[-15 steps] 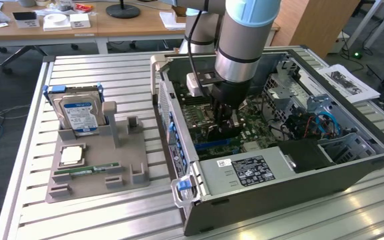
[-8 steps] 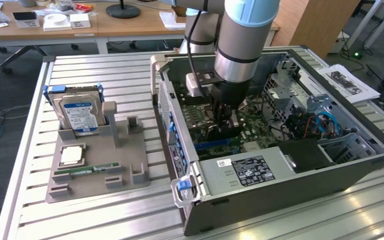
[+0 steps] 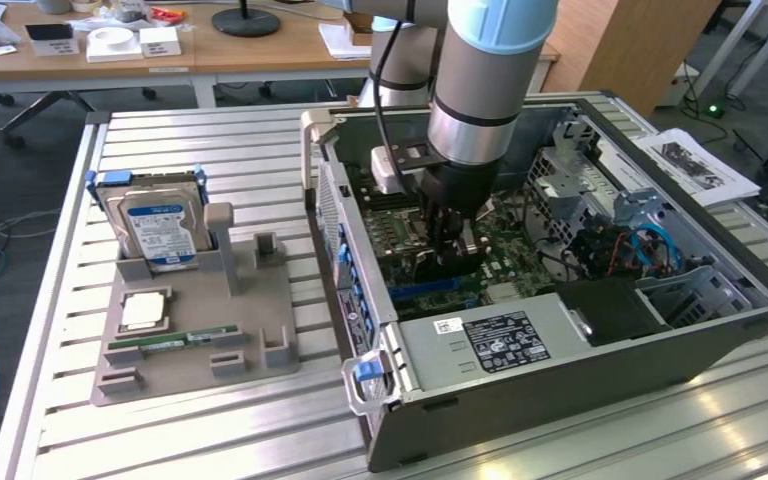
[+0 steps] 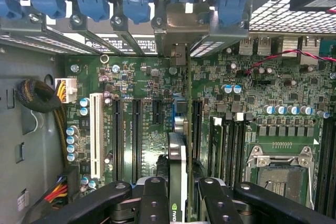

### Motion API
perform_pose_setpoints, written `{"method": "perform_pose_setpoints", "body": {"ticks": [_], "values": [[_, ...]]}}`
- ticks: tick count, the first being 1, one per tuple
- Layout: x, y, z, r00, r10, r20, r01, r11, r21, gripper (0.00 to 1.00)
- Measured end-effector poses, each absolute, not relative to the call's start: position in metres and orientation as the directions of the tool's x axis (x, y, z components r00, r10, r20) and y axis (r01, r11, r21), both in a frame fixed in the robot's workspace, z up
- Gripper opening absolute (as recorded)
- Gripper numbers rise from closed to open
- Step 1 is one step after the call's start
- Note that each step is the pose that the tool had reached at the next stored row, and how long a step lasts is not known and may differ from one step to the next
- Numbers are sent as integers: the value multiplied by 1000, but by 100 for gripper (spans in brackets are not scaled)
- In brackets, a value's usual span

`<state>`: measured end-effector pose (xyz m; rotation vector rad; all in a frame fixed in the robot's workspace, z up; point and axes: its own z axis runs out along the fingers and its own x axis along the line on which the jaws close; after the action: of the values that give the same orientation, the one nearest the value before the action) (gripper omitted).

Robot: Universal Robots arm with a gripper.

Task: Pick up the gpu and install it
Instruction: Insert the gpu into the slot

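i have the gripper (image 4: 181, 198) clenched on the gpu (image 4: 177, 156), held edge-on just above the motherboard (image 4: 247, 93) and in line with its blue slot (image 4: 179, 104). whether the card edge touches the slot, i can't quite tell. i'd keep the card square to the motherboard and press evenly along its length, without rocking.

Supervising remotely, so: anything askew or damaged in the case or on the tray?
Nothing stands out. The gpu is held upright in the gripper, parallel to the motherboard slots; the hard drive stands in its tray.
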<state>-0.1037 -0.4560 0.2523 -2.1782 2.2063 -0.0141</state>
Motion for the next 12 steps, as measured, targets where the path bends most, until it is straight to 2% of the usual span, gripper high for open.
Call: {"method": "perform_pose_setpoints", "body": {"ticks": [12], "values": [[-104, -456, 252, -10, -1000, -23, -999, 11, -40, 27]]}}
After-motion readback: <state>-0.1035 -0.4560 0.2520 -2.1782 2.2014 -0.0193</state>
